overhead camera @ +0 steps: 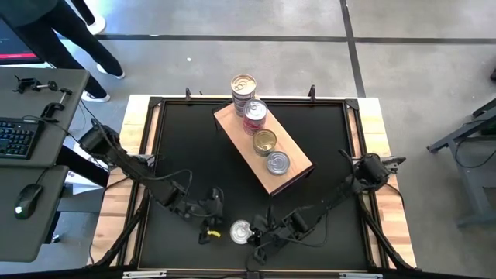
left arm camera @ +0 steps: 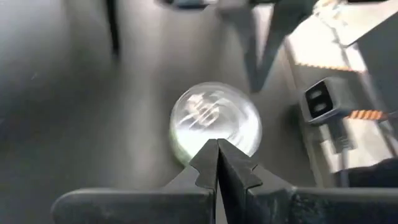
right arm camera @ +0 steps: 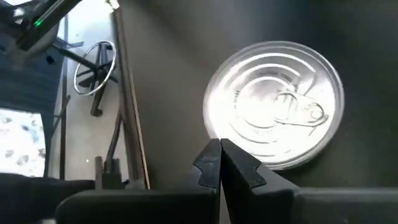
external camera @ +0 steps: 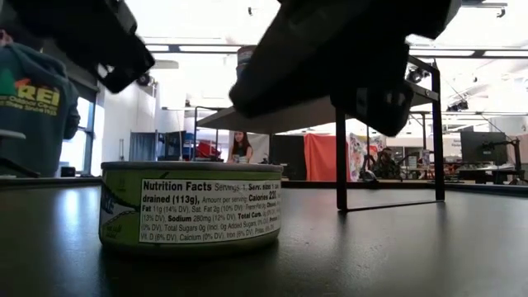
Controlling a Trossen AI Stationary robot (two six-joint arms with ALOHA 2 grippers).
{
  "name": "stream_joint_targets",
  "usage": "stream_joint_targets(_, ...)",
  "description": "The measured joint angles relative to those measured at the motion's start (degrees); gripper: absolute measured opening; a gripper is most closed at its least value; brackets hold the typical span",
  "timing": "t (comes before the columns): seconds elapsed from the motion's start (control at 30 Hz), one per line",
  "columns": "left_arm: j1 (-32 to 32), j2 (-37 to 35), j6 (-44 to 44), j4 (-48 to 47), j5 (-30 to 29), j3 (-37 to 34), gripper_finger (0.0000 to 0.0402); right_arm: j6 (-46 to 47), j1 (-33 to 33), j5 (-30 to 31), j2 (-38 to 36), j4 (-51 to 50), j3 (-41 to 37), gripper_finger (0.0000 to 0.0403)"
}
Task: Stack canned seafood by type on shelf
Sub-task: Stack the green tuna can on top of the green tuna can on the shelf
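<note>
One lone can (overhead camera: pixel 241 230) sat on the black counter (overhead camera: pixel 186 147), at the near edge, well apart from the shelf (overhead camera: pixel 232 124). Just beside that can on either side hung the two grippers: the left gripper (overhead camera: pixel 211 229) on one flank and the right gripper (overhead camera: pixel 259 232) on the other, each with its fingers pressed together and nothing between them. Neither touched the tin, as far as the wrist views showed.

Judged by its look, the can would be stiff and fairly heavy for its size, with a slick metal lid and a pull tab. The curved side wall across the widest part looked the safest hold, since the lid offers no purchase. Fingers would need to spread first.

Its side label (external camera: pixel 210 211) read "Nutrition Facts", "drained (113g)", "Calories 220" and "Sodium 280mg".

Farther from the lone can, the wooden shelf lay slantwise mid-counter, raised on thin black legs. On it rested a silver-lidded can (overhead camera: pixel 277 163), a gold-lidded can (overhead camera: pixel 265 141), then a can with a pink side label (overhead camera: pixel 255 114). A taller stack (overhead camera: pixel 243 87) stood at the shelf's farthest corner.
</note>
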Motion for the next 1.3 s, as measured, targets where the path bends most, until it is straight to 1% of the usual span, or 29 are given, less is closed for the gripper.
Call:
stream_joint_targets(0.1,-0.3,0.7,2.5,3.8,-0.6,0.0,0.0000,-2.1,0.5,-0.1,0.0,0.2,0.0,0.0000)
stream_joint_targets(0.17,-0.1,2.2,2.9,4.2,-1.5,-0.1,0.0000,-2.2,0.6,-0.1,0.0,-0.3,0.0,0.0000)
stream_joint_targets(0.27,0.6,5.0,0.8,5.0,-0.8,-0.2,0.0000,-1.3,0.1,1.0,0.0,-1.8,0.0,0.0000)
stream_joint_targets(0.37,0.4,7.3,-2.0,8.9,0.4,-0.1,0.0000,-1.3,-0.5,1.7,0.0,-1.1,0.0,0.0000)
stream_joint_targets(0.47,-0.3,9.1,-3.0,12.4,0.2,0.0,0.0000,-1.4,-0.7,1.6,-0.1,-1.6,0.0,0.0000)
stream_joint_targets(0.6,-1.0,10.7,-3.5,13.9,0.0,-0.1,0.0000,-1.6,-0.9,1.6,-0.1,-1.5,0.0,0.0000)
stream_joint_targets(0.8,-1.1,13.0,-6.1,14.3,0.4,-0.1,0.0000,1.7,-1.4,0.9,-0.4,-0.8,0.0,0.0000)
stream_joint_targets(0.97,-1.5,13.9,-6.2,16.2,0.5,-0.1,0.0000,2.2,0.5,-1.0,-1.3,-0.5,0.3,0.0000)
stream_joint_targets(1.07,-1.5,13.9,-6.1,14.5,0.5,-0.1,0.0000,8.5,1.6,-0.6,-1.3,-5.7,0.3,0.0000)
stream_joint_targets(1.2,-1.5,13.9,-6.1,12.6,0.0,0.0,0.0000,15.8,2.5,4.2,-1.2,-12.8,0.3,0.0000)
stream_joint_targets(1.3,-1.5,13.9,-6.1,12.4,-0.3,0.0,0.0000,17.4,2.1,3.5,-0.9,-15.1,0.3,0.0000)
